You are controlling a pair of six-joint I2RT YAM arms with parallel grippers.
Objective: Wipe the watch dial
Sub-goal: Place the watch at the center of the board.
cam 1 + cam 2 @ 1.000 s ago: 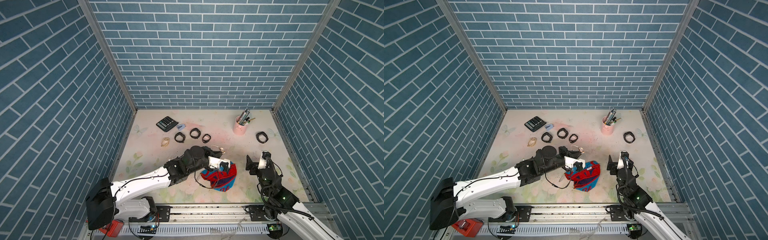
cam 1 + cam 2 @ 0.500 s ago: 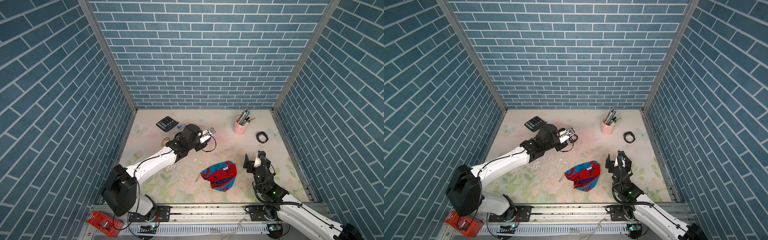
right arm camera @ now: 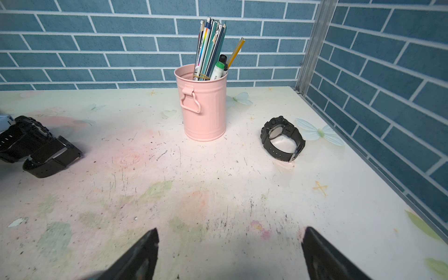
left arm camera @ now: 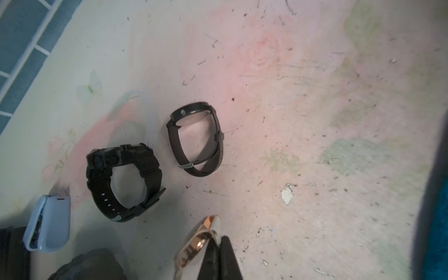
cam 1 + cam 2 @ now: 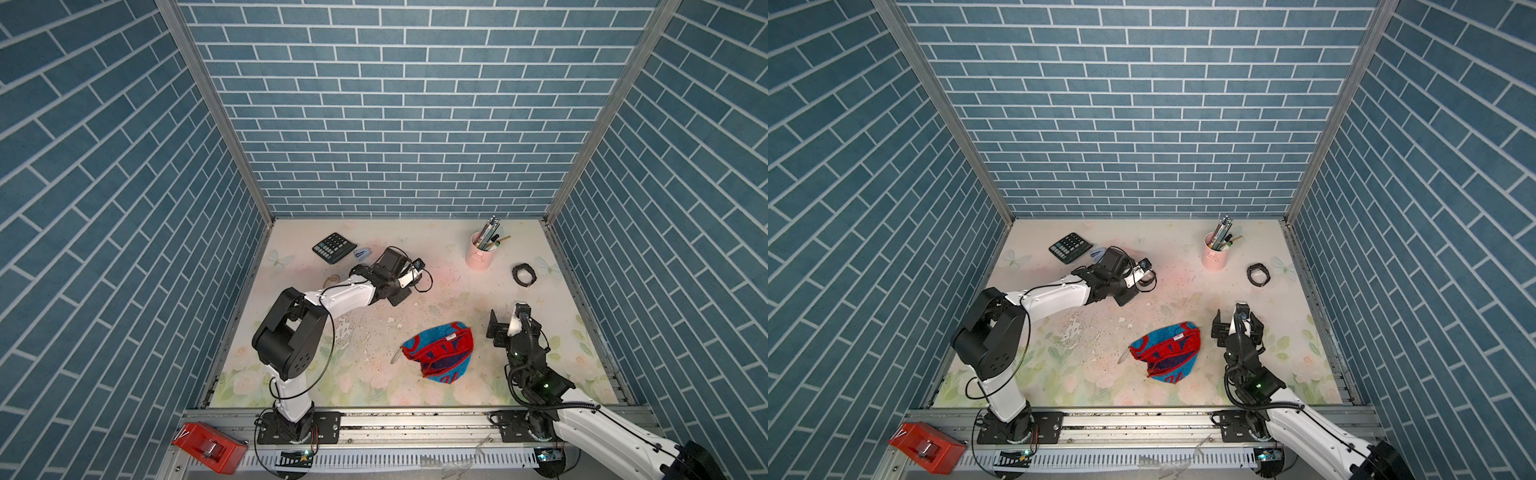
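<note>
Nearest us, our right claw [image 3: 230, 232] stood spread over the desk [image 5: 457, 291], beside the red-and-blue towel [image 5: 440, 349]. Farther back, we saw our left claw [image 5: 412, 275] pinching a rose-gold watch [image 4: 197, 244], near two black watches [image 4: 123, 179], short of the calculator [image 5: 333, 247].

Three walls of teal-blue brick-pattern panels [image 5: 407, 104] with white mortar lines close the cell at the back and on both sides, joined at the rear corners by bare aluminium posts [image 5: 216, 112]. The floor is a pale tabletop [image 5: 449, 291] printed with faded roses, leaves and butterflies. It is scuffed, speckled and flaking white in spots, under even light, and a grey metal rail [image 5: 415, 419] edges its near side.
</note>
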